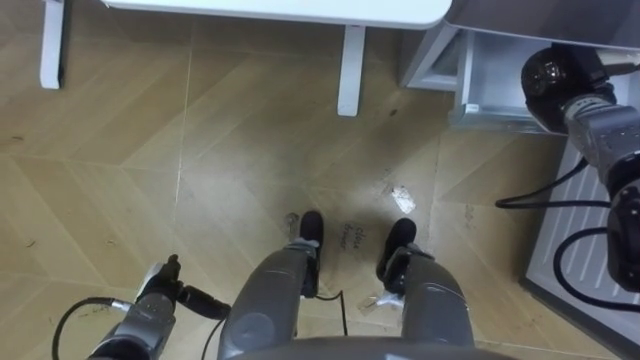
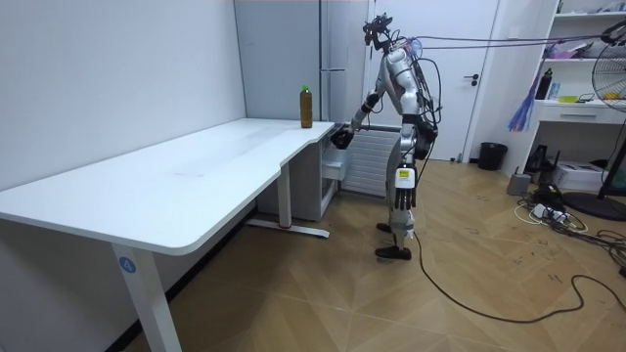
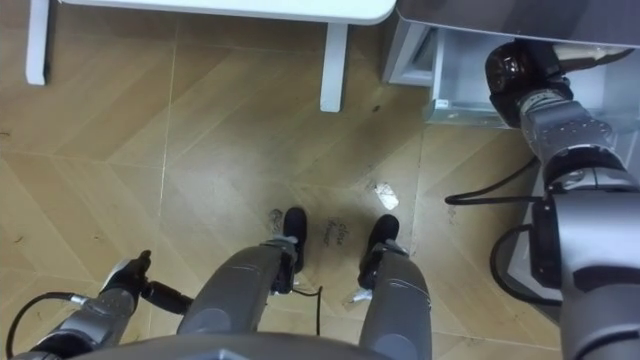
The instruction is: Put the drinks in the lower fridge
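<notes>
A drink bottle (image 2: 306,107) with a green cap and brown contents stands on the far end of the white table (image 2: 176,186), beside the tall grey fridge (image 2: 337,44). I stand on the wooden floor at the table's end, facing the fridge's lower part (image 1: 470,75). My right hand (image 1: 549,80) is stretched out to the front edge of that lower part; its fingers are hidden behind its dark back. My left hand (image 1: 165,285) hangs low at my side, fingers relaxed, holding nothing.
A white table leg (image 1: 349,70) stands just ahead of my feet, another (image 1: 52,45) at the far left. A pale ribbed panel (image 1: 575,235) lies low on my right. A fan (image 2: 611,88) and shelves stand across the room.
</notes>
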